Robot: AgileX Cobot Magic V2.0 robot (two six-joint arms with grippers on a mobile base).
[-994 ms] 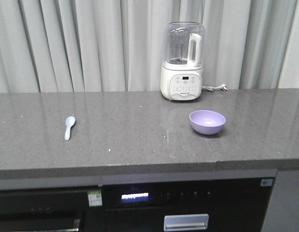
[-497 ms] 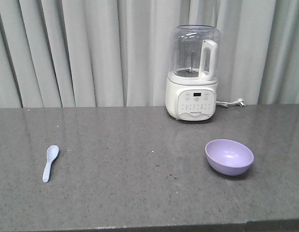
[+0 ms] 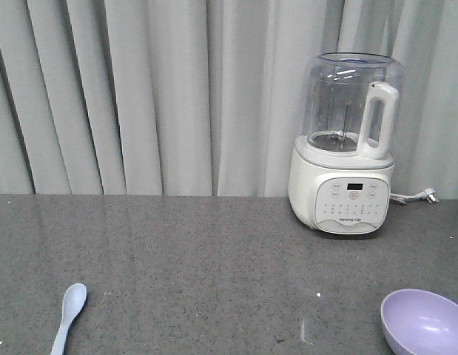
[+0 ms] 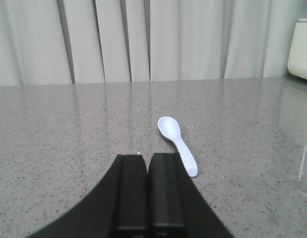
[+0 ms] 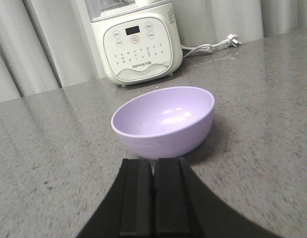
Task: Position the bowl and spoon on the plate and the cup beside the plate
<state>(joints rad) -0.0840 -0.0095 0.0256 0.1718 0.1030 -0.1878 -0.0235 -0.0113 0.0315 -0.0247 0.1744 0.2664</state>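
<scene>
Pale whitish spoon [image 4: 177,144] flat on grey tabletop [image 4: 69,129], scoop up, just ahead of left jaws, closed, empty; plain lavender bowl [image 5: 163,121] upright before blender [image 5: 136,42], just ahead of right jaws, also closed, empty

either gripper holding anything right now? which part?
Nothing held. Left gripper shut and empty, spoon lying loose ahead of it; right gripper shut and empty, bowl sitting untouched ahead.

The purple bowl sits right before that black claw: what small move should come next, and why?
Probably open the right gripper: its jaws are pressed together, and the bowl stands upright just ahead, not yet held.
</scene>
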